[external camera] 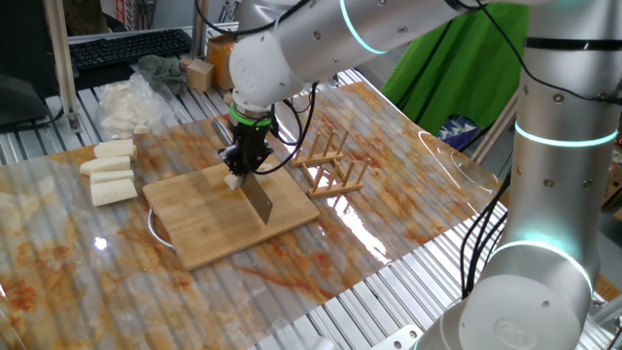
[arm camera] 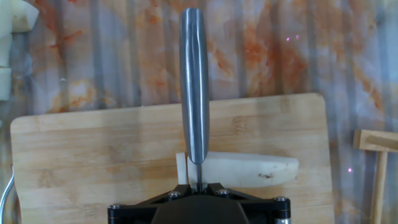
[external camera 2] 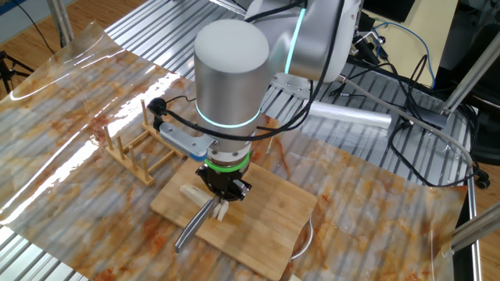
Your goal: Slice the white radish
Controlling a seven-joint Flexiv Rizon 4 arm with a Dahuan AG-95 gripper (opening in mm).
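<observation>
In one fixed view, a heap of white scraps [external camera: 121, 102] on clear plastic is seen at the far left of the bench [external camera: 408, 165], and three longer white blocks [external camera: 109, 170] are grouped just in front of it. Right of these, a wooden cutting board [external camera: 209, 219] lies flat on the orange-stained clear sheet. The white radish [arm camera: 249, 170] is found on this board, directly under the gripper [external camera: 243, 165]. In the hand view its long axis is laid crosswise to the knife [arm camera: 194, 87], with the tapered end pointing toward the right and a thin cut slice [arm camera: 181, 169] standing at its left end. The knife is held by the top of its blade, next to the handle, in the closed gripper, which points straight down; the blade [external camera: 259, 199] is set edge-down across the radish. Further right, a small wooden rack [external camera: 330, 165] stands on the bench, apart from the board. No brand, label or writing can be read anywhere.
</observation>
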